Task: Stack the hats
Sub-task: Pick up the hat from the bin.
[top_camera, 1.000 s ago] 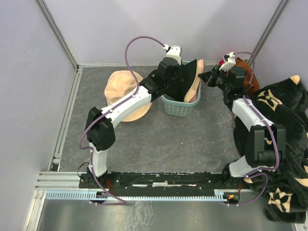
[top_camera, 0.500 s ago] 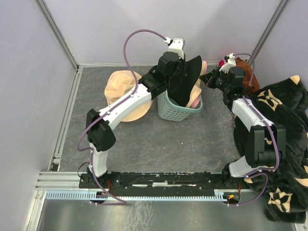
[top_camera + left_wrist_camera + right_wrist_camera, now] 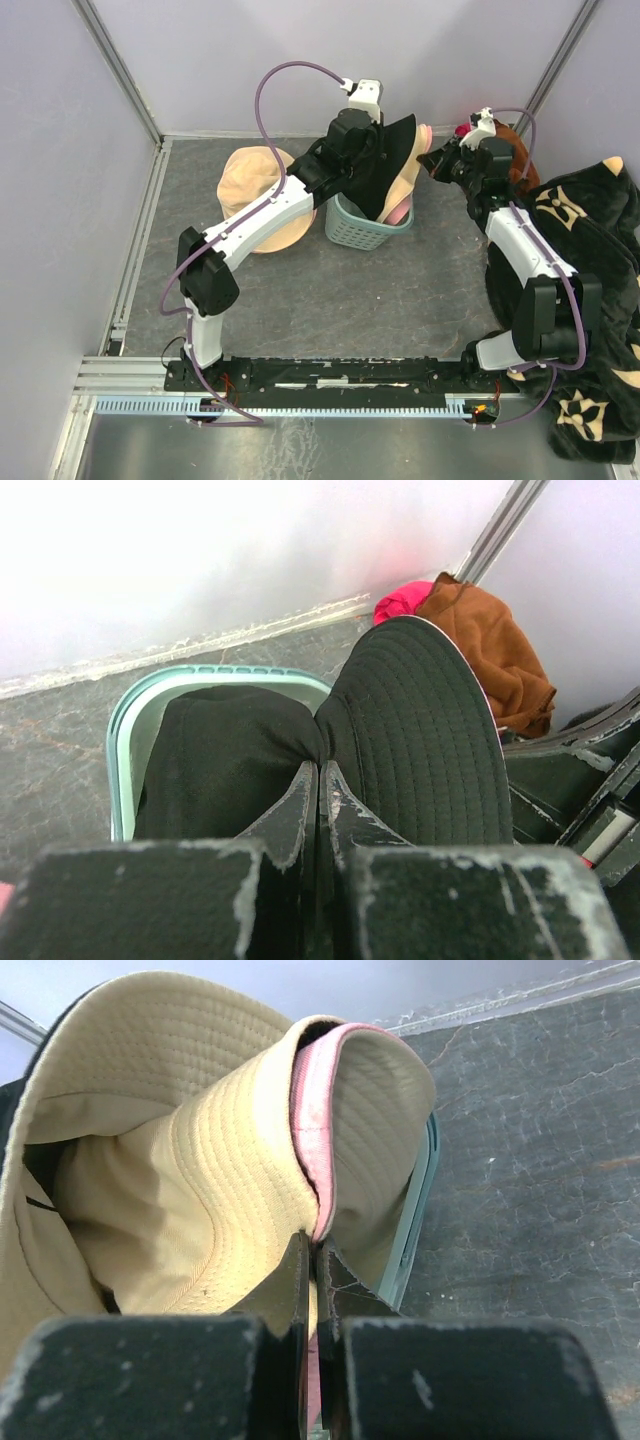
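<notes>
A black hat [image 3: 420, 730] stands on edge in the teal basket [image 3: 125, 720], and my left gripper [image 3: 320, 768] is shut on its fabric where crown meets brim. To the right of it, a beige hat [image 3: 190, 1160] and a pink hat [image 3: 318, 1110] are folded together over the basket rim [image 3: 412, 1215]. My right gripper [image 3: 318, 1245] is shut on their brims. From above, the left gripper [image 3: 372, 165] and the right gripper [image 3: 432, 160] hold the bundle from opposite sides over the basket [image 3: 362, 230]. A peach hat [image 3: 255, 195] lies flat to the left of the basket.
A rust-brown cloth [image 3: 512, 150] with something pink [image 3: 405, 598] beside it sits in the back right corner. A black blanket with beige flowers [image 3: 600, 260] covers the right side. Walls close the back and sides.
The left gripper has risen, pulling the black hat higher out of the basket. The basket has shifted slightly left and towards me. The right gripper has barely moved.
</notes>
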You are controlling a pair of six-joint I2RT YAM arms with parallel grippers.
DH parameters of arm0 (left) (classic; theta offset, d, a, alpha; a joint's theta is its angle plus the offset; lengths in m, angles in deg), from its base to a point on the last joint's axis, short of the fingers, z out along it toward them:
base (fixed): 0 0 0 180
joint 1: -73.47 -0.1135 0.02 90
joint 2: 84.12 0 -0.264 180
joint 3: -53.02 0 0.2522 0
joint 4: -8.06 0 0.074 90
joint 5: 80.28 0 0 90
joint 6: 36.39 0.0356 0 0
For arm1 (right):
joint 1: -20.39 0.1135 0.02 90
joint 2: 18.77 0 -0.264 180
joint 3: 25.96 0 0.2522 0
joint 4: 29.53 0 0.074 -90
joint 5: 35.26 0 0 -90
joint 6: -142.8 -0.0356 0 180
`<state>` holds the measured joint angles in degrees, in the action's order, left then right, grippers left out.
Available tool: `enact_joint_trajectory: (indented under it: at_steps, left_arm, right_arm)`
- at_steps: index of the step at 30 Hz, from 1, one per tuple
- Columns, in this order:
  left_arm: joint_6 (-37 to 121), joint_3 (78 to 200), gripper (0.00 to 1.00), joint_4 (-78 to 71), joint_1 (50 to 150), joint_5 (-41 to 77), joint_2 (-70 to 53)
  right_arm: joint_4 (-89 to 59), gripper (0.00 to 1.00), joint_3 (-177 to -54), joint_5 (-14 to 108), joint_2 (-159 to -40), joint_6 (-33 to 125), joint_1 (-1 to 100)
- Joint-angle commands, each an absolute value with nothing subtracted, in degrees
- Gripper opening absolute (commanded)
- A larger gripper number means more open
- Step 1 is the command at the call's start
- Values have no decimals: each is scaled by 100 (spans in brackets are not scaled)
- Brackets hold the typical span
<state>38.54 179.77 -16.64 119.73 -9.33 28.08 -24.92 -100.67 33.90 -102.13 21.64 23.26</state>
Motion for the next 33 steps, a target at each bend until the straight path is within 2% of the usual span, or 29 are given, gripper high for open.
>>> enact_joint_trajectory:
  at_steps: [1,3,7,10,15,33]
  left_arm:
    - [4119,17698,3,-889,11964,-1285,2063]
    - [4112,17619,3,-897,11961,-1287,2039]
    - [4097,17505,3,-900,11948,-1263,2016]
    - [4074,17389,3,-861,11950,-1227,1994]
    - [4034,17364,3,-856,11948,-1159,1995]
    - [4016,17125,3,-728,11950,-936,1955]
  right_arm:
    - [-2249,1,-10264,3481,-10129,2312,2545]
    - [-2188,11,-10200,3584,-10112,2319,2649]
    - [-2111,38,-9937,3794,-9923,2309,2773]
    - [-2114,47,-9722,3866,-9745,2228,2785]
    - [-2018,52,-9497,4021,-9549,2151,2856]
    - [-1654,51,-9495,4690,-10095,2208,3333]
